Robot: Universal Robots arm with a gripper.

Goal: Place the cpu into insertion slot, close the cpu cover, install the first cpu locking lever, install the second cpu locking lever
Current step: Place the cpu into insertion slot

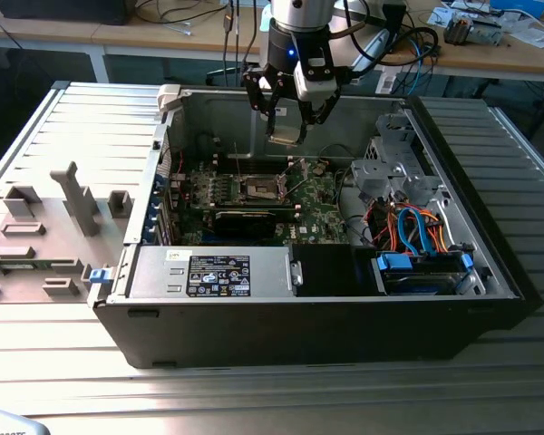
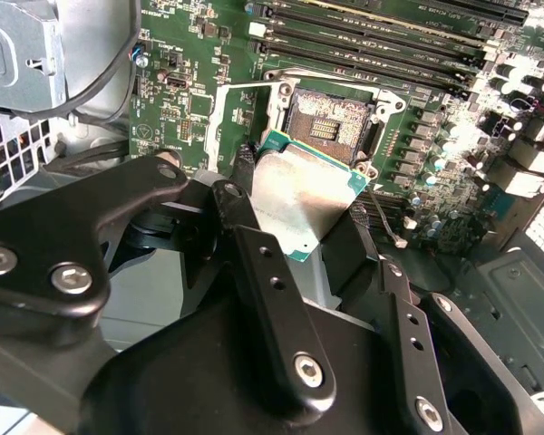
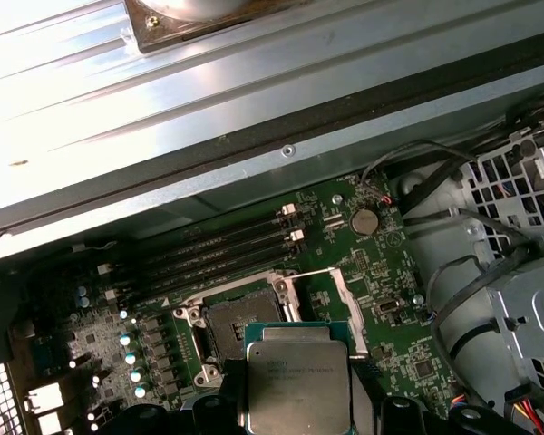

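Gripper: the gripper (image 1: 290, 120) is clamping the cpu (image 1: 286, 138) by its edges, fingers closed on it, over the open PC case (image 1: 326, 304).
CPU: it is hanging tilted in the air above the motherboard (image 1: 313, 207), apart from the insertion slot (image 1: 261, 188).
Ext. view: is giving the height; chip well above the board, near the case's far wall.
Second wrist view: is showing black fingers (image 2: 254, 245) pinching opposite sides of the chip (image 2: 304, 195), silvery top w/ green rim; the socket (image 2: 331, 122) is lying just beyond, dark centre bare.
First wrist view: is showing the chip's printed lid (image 3: 295, 385) overlapping the socket's (image 3: 240, 322) near corner.
Cover: the cpu cover (image 3: 347, 308) is standing flipped open at the socket's side.
Around: memory slots (image 3: 222, 245) and a coin battery (image 3: 366, 220) are sitting near the socket; power supply (image 1: 213, 272) and blue/orange cables (image 1: 412, 227) are lining the case front.
In the way: gripper links are blocking the near part of the board in second wrist view.
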